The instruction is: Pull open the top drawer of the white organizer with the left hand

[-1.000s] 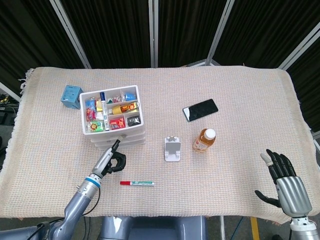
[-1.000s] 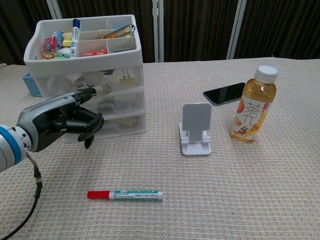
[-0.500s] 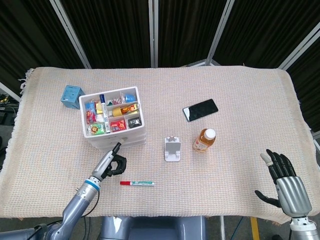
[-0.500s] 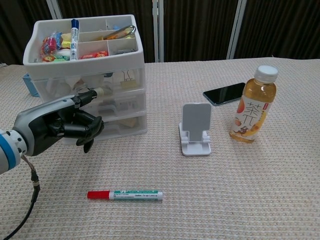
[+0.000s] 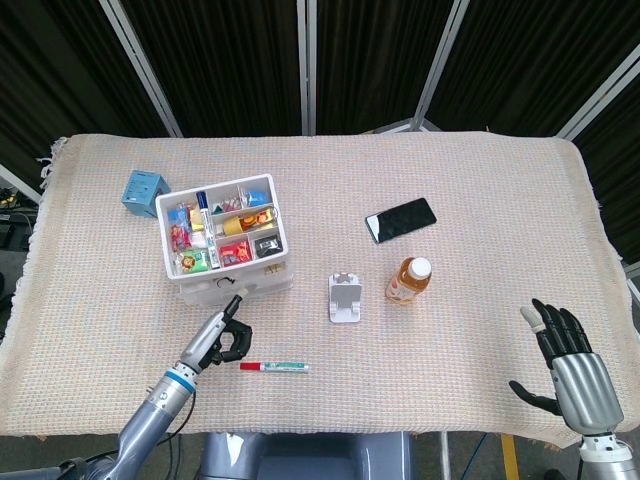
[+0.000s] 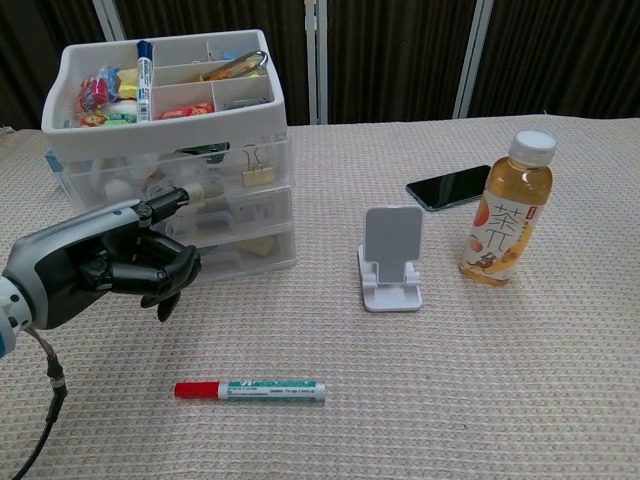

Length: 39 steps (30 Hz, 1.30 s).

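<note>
The white organizer (image 5: 222, 232) (image 6: 165, 150) stands at the left of the table, with an open tray of small items on top. Its top drawer (image 6: 200, 175) (image 5: 250, 289) sticks out a little toward the table's front edge. My left hand (image 5: 222, 335) (image 6: 100, 265) is just in front of it. Most of its fingers are curled in, and one outstretched finger (image 6: 170, 197) is hooked on the drawer front. My right hand (image 5: 570, 365) hangs open at the front right, holding nothing and far from the organizer.
A red-capped marker (image 5: 273, 366) (image 6: 250, 389) lies just right of my left hand. A white phone stand (image 5: 345, 298) (image 6: 391, 258), a tea bottle (image 5: 408, 281) (image 6: 504, 210) and a black phone (image 5: 400, 219) (image 6: 450, 187) are mid-table. A blue box (image 5: 143, 191) sits behind the organizer.
My left hand has drawn back toward the table's front edge, and the top drawer has slid out with it. The organizer's top has shifted slightly. The right hand has not moved.
</note>
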Available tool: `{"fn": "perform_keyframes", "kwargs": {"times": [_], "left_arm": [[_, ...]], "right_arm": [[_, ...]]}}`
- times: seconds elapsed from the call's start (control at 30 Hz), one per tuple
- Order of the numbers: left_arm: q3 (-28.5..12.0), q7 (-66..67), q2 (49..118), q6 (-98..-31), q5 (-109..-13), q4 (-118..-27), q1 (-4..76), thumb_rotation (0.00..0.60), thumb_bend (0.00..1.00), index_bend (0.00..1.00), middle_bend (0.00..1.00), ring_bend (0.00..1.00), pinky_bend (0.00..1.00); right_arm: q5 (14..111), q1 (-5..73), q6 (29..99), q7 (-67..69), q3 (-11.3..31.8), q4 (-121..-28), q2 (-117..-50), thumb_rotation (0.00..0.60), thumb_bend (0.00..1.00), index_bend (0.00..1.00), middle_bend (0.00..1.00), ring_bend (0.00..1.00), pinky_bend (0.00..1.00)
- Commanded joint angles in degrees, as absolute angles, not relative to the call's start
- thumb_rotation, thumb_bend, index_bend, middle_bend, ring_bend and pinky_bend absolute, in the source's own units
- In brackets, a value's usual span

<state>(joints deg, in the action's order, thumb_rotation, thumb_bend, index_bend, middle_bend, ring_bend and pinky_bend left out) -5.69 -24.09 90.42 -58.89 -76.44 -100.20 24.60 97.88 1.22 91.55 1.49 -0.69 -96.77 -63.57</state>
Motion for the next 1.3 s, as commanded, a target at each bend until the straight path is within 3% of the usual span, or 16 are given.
{"fn": "perform_keyframes", "kwargs": {"times": [0.03, 0.87, 1.3], "left_arm": [[-5.0, -24.5, 90.2, -59.3, -77.3, -100.3, 24.3, 0.600, 0.73, 0.01, 0.81, 0.79, 0.65], [1.5, -27.9, 88.6, -67.3, -86.3, -97.1, 19.4, 0.600, 0.73, 0.00, 0.81, 0.79, 0.65], [3.1, -6.4, 84.9, -79.0, -93.3, -96.9, 14.9, 0.600, 0.73, 0.04, 0.81, 0.79, 0.65]], "right_arm": [[97.8, 1.2, 91.5, 1.5, -0.7, -96.8, -63.6, 0.600, 0.02, 0.00, 0.00, 0.00, 0.00], [97.8, 1.3, 91.0, 0.3, -0.8, -96.4, -64.2, 0.600, 0.02, 0.00, 0.00, 0.00, 0.00], [98.1, 1.2, 91.4, -0.3, -0.8, -96.5, -64.4, 0.600, 0.02, 0.00, 0.00, 0.00, 0.00]]}}
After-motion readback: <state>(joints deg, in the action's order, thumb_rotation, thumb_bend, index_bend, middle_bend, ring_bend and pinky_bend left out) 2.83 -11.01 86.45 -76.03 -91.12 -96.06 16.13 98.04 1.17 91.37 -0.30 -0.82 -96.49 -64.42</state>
